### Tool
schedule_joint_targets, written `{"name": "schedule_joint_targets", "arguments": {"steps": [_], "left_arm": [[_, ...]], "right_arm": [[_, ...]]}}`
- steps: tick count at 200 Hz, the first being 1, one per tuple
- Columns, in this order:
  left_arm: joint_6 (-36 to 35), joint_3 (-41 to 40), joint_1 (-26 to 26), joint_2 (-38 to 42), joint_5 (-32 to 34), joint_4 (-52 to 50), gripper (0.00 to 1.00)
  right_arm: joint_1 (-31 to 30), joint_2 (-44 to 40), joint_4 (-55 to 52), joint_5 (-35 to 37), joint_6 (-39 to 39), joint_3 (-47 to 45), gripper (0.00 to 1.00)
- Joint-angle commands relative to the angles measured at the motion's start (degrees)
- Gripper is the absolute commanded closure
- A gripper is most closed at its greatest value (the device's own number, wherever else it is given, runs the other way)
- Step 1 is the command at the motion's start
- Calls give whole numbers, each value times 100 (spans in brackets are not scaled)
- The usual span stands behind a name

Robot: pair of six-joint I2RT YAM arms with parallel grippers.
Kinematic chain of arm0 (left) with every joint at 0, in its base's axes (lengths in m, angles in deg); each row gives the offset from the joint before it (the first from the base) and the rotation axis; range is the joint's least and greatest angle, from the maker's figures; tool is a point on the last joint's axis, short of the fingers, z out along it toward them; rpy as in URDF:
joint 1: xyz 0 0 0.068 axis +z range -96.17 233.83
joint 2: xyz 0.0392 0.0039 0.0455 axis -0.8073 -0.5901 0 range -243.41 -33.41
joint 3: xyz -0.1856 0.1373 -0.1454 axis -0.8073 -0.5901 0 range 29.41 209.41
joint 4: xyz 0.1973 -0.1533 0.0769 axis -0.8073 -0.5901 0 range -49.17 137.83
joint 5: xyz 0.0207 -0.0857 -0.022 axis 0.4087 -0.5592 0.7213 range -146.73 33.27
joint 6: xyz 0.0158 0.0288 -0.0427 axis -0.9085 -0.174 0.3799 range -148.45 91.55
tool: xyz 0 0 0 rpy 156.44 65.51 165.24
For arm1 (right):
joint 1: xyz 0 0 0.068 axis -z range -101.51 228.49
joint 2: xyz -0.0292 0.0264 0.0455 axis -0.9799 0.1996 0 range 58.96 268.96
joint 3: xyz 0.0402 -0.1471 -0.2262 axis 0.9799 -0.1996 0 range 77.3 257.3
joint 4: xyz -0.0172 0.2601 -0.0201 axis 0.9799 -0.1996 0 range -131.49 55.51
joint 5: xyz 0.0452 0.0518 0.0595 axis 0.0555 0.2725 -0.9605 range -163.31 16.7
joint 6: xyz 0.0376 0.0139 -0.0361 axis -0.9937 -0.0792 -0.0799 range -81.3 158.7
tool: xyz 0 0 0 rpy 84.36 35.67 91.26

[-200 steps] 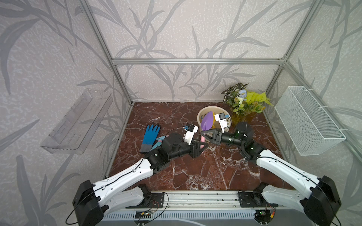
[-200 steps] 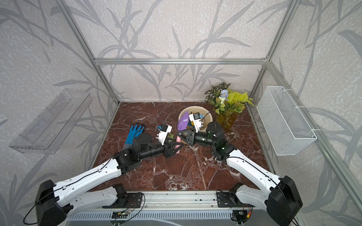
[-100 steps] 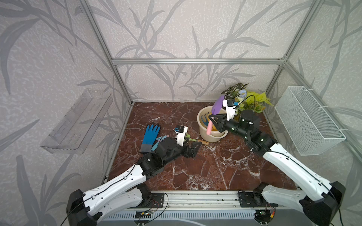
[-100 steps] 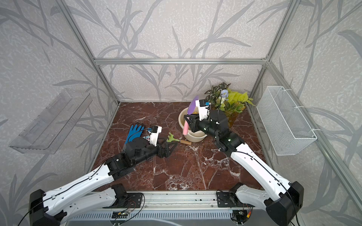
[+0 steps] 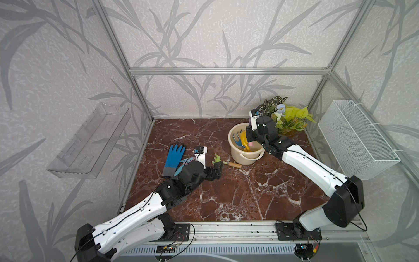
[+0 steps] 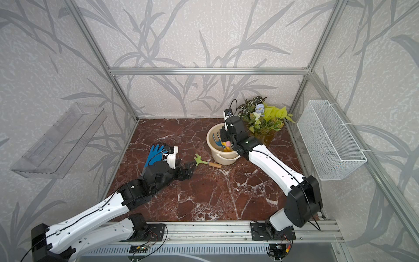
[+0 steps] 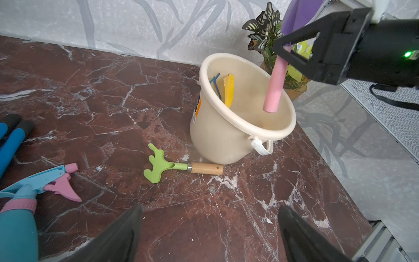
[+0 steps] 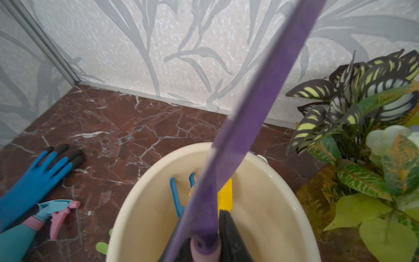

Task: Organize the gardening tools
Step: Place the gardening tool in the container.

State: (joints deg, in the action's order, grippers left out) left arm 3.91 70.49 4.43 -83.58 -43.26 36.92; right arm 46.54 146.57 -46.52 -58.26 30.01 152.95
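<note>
A red marble bench (image 5: pixel 226 192) was seen, with a cream bucket (image 7: pixel 215 140) set beside a potted plant (image 5: pixel 292 120). A blue glove (image 5: pixel 173 156) and a spray bottle (image 7: pixel 18 215) were laid by the left arm. The purple trowel (image 7: pixel 274 88) was clamped by the right end effector (image 7: pixel 286 51), its handle lowered into the bucket beside the blue fork (image 8: pixel 176 195) and yellow shovel (image 7: pixel 229 88). The green rake (image 7: pixel 163 165) was laid flat against the bucket's base, between it and the left end effector (image 5: pixel 217 169), whose fingers were held apart.

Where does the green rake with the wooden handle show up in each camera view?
Top view: green rake lies on the floor beside the base of the cream bucket.
Top view: green rake likewise beside the cream bucket.
Left wrist: green rake mid-picture, flat by the cream bucket.
Right wrist: only green prong tips show past the bucket's rim.
Shared landmark: the cream bucket.
</note>
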Motion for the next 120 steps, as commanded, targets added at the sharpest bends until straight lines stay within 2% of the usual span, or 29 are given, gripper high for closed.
{"name": "schedule_joint_targets", "arguments": {"steps": [1,31,120], "left_arm": [[77,-74,10,78,152,-98,4],[134,-91,8,79,164,-121,5],[178,-71,14,-19,152,-63,4]], "right_arm": [[20,129,189,513,326,-19,100],[85,388,278,724,385,-34,100],[294,821,450,452,199,-219,98]]}}
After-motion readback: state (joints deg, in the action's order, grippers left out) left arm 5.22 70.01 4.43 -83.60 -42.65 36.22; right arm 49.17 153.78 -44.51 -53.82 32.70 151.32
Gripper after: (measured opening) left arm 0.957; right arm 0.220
